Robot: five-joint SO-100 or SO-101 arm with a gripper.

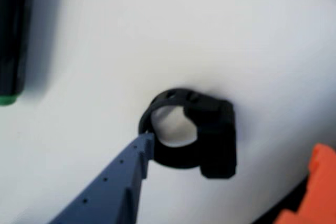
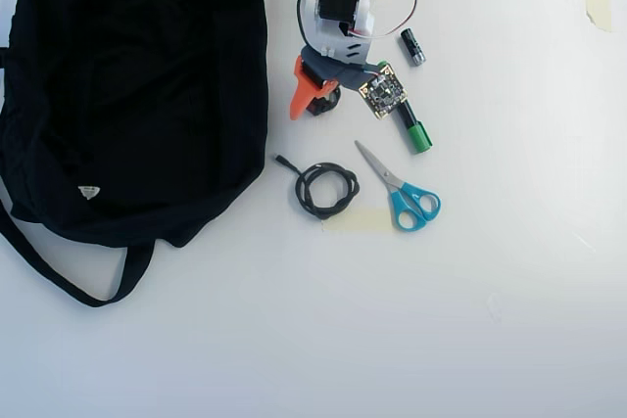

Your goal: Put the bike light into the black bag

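In the wrist view the bike light [image 1: 216,136] lies on the white table, a small black box with its loop strap [image 1: 169,129] to the left. My gripper [image 1: 233,149] is open and straddles it. The blue finger's tip [image 1: 140,148] is at the strap's left rim and the orange finger [image 1: 311,192] stands apart at the lower right. From overhead the gripper [image 2: 321,95] hides most of the light [image 2: 332,101]. The black bag [image 2: 137,85] lies floppy at the left, with its strap [image 2: 69,276] trailing below and a small white label [image 2: 89,192].
A black marker with a green cap [image 2: 411,127] lies just right of the gripper and shows at the wrist view's left edge [image 1: 11,35]. A short black-and-silver cylinder [image 2: 412,47], a coiled black cable [image 2: 326,189] and blue-handled scissors [image 2: 404,195] lie nearby.
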